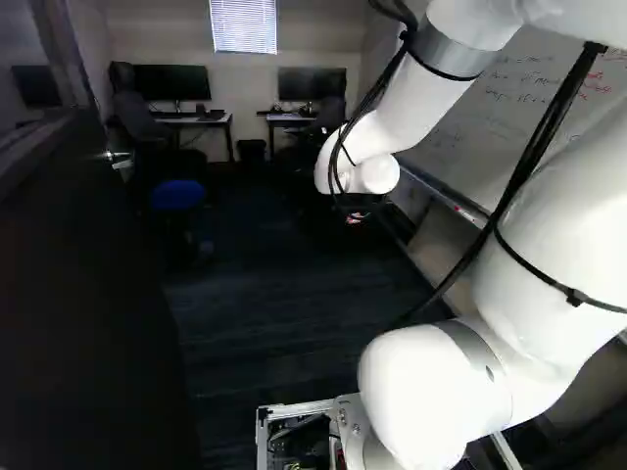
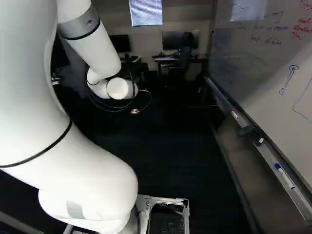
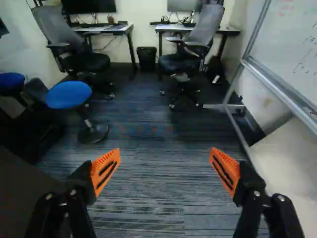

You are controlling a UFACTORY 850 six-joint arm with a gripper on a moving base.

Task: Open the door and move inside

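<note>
The dark door (image 1: 88, 294) stands swung open along the left of the left base view, its metal handle (image 1: 120, 159) near the far edge. My gripper (image 1: 355, 217) shows small below the arm's wrist in the left base view, to the right of the door. In the right base view a bit of the gripper (image 2: 135, 111) peeks out under the wrist. Seen from the wrist, the gripper (image 3: 164, 166) has its orange pads wide apart, only carpet visible between them. A dark panel, perhaps the door, lies beside one finger; I cannot tell for sure.
Inside the room, a blue stool (image 3: 69, 95) stands on the door's side, with office chairs (image 3: 185, 44), desks (image 3: 104, 29) and a bin (image 3: 147, 58) at the far wall. Opposite the door runs a whiteboard (image 2: 273, 73) with a marker tray and metal frame. Carpet (image 3: 143, 198) lies ahead.
</note>
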